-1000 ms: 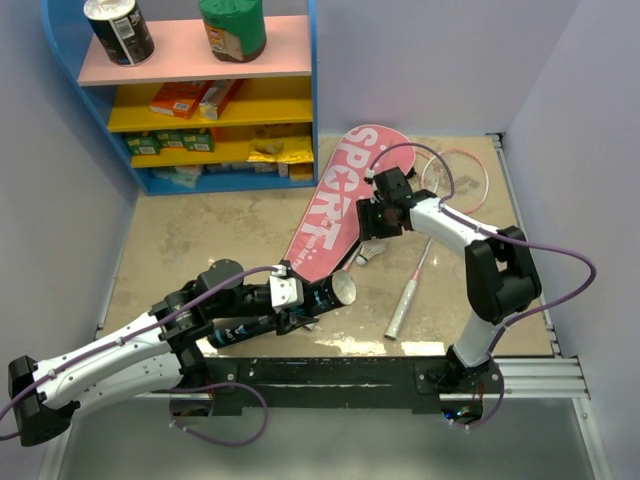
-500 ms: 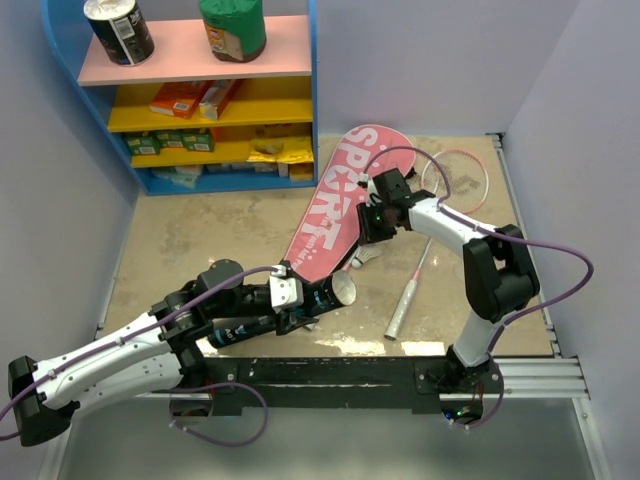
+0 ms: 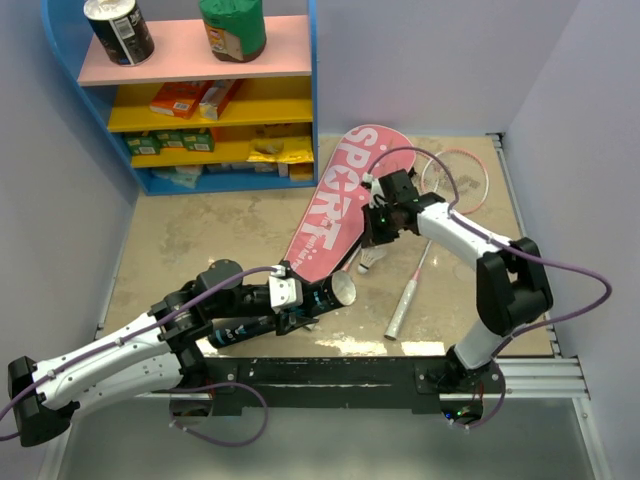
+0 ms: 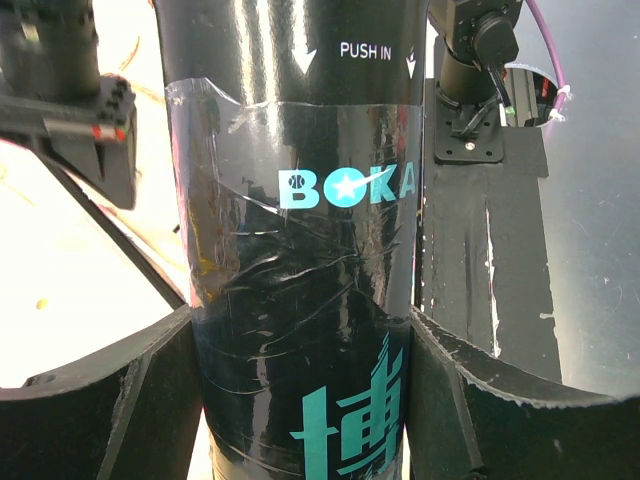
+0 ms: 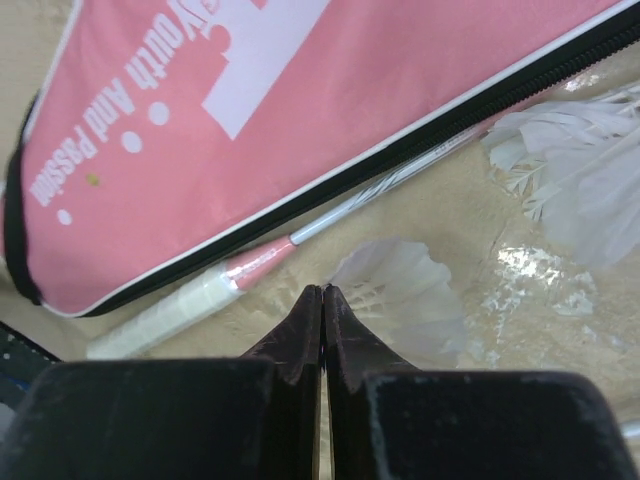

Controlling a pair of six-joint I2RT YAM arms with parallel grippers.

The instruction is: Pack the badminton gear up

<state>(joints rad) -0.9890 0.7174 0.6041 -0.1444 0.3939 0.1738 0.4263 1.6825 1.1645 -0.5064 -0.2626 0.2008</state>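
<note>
**Q:** Left jaws, status?
**A:** Clamped on the tube (image 4: pixel 300 200), one finger on each side. The tube sits near the counter's (image 3: pixel 200 240) front edge, its end pointing toward the cover (image 3: pixel 340 200).

**Q:** Right jaws?
**A:** Pinched shut on the shuttlecock's feathers. A racket (image 5: pixel 190 305) lies along the cover's black edge.

The black tube (image 4: pixel 300 270) is glossy under wrinkled clear film (image 4: pixel 225 200). The pink cover (image 5: pixel 300 110) looks like smooth matt cloth. The beige surface (image 3: pixel 200 240) is shiny.
</note>
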